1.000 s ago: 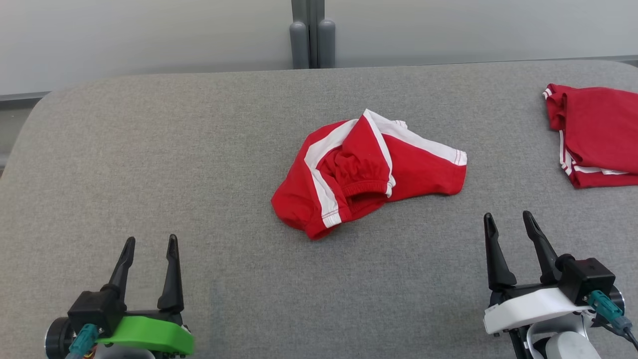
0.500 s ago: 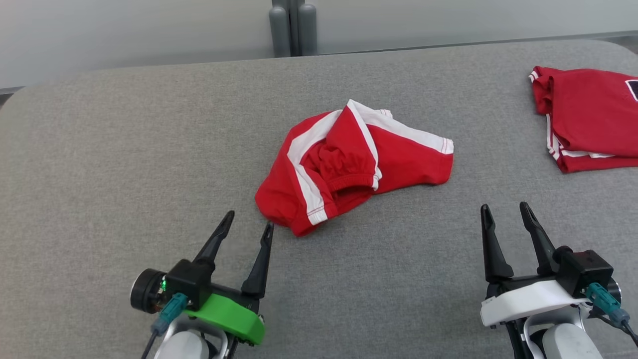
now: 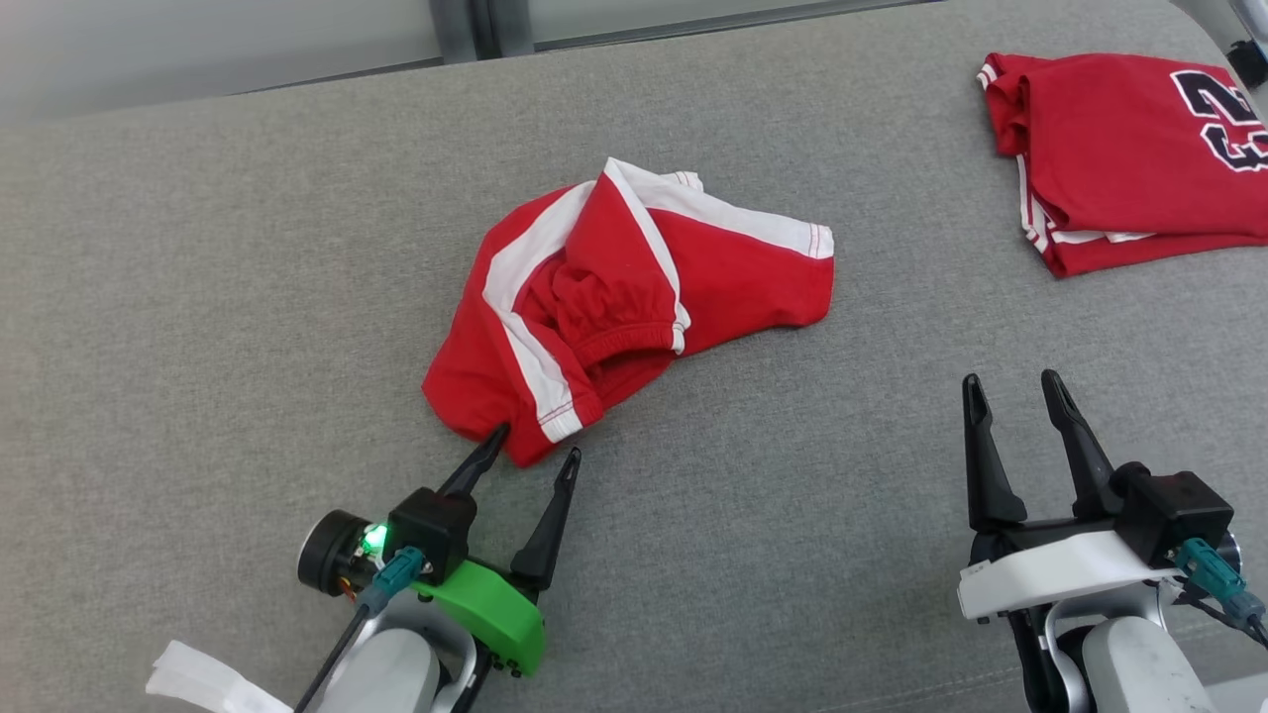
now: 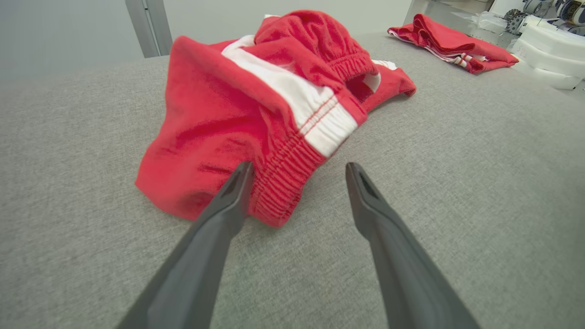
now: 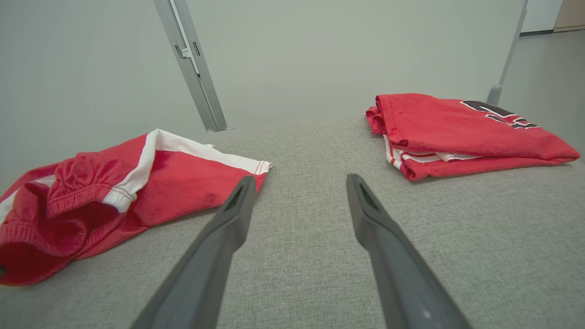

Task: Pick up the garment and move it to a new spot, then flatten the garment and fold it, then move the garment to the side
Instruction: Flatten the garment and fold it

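The left hand (image 3: 536, 442), fingers spread, is bracketing the garment's (image 3: 634, 297) near corner for pickup; pinching it should come next.

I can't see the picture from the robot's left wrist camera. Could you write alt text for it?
The left gripper stands open at the near elastic hem of a crumpled red garment with white stripes, lying on a grey table. A folded red shirt lies further back at the upper right.
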Motion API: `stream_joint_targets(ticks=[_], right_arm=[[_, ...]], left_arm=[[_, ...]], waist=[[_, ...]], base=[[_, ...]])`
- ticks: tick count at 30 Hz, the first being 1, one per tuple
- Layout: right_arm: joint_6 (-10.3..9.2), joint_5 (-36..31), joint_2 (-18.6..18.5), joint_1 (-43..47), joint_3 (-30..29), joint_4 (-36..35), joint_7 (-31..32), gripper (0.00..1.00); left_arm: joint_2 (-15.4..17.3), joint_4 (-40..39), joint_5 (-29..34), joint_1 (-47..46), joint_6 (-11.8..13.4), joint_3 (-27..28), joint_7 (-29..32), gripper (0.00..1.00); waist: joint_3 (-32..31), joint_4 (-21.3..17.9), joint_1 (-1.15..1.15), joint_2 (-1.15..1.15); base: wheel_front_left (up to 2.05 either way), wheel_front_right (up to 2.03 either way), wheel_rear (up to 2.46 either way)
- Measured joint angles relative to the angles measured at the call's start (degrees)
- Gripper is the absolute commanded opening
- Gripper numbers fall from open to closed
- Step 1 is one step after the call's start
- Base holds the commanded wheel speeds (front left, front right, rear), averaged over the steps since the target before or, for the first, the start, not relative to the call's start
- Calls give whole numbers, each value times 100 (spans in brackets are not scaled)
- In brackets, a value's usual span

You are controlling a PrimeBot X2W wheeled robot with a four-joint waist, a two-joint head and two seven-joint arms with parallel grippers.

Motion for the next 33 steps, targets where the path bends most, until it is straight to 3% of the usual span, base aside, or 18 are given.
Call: stream_joint_targets(ticks=[5, 6, 7, 8, 15, 22, 28, 29, 30, 31, 33], right_arm=[[0, 8, 4, -36, 8, -16, 0, 100], [0, 8, 3, -44, 5, -19, 0, 100], [0, 9, 5, -54, 8, -19, 0, 100], [0, 13, 5, -59, 5, -19, 0, 100], [0, 83, 9, -56, -31, 1, 0, 100], [0, 99, 10, -47, -35, 18, 0, 100], [0, 105, 9, -48, -13, 29, 0, 100], [0, 105, 9, -48, -12, 34, 0, 100], [0, 105, 10, -49, -10, 38, 0, 100], [0, 105, 11, -49, -7, 45, 0, 100], [0, 104, 10, -47, -18, 55, 0, 100]], left_arm=[[-42, 350, 1, -271, 0, 187, 0, 98], [-60, 405, -3, -324, 0, 232, 0, 46], [-76, 447, -8, -378, 0, 276, 0, 7], [-86, 448, -10, -422, 0, 328, 0, 0], [-9, 29, 0, -560, 0, 856, 0, 0], [488, -427, 29, -550, 0, 1670, 0, 0], [842, -114, -25, -543, 0, 2241, -2, 0], [881, -5, -26, -541, 0, 2259, 0, 11], [910, 116, -36, -544, -1, 2307, 0, 29], [933, 231, -35, -552, -1, 2339, 0, 96], [932, 410, -35, -564, -8, 2339, 0, 100]], waist=[[165, -167, 0, 0], [190, -195, 0, 0], [212, -218, 0, 0], [228, -233, 0, 0], [174, -178, 0, 0], [59, -28, 0, 0], [83, -24, 0, 0], [89, -30, 0, 0], [95, -36, 0, 0], [98, -39, 0, 0], [88, -32, 0, 0]], base=[[0, 0, 0], [0, 0, 0], [0, 0, 0], [0, 0, 0], [0, 0, 0], [0, 0, 0], [0, 0, 0], [0, 0, 0], [0, 0, 0], [0, 0, 0], [0, 0, 0]])
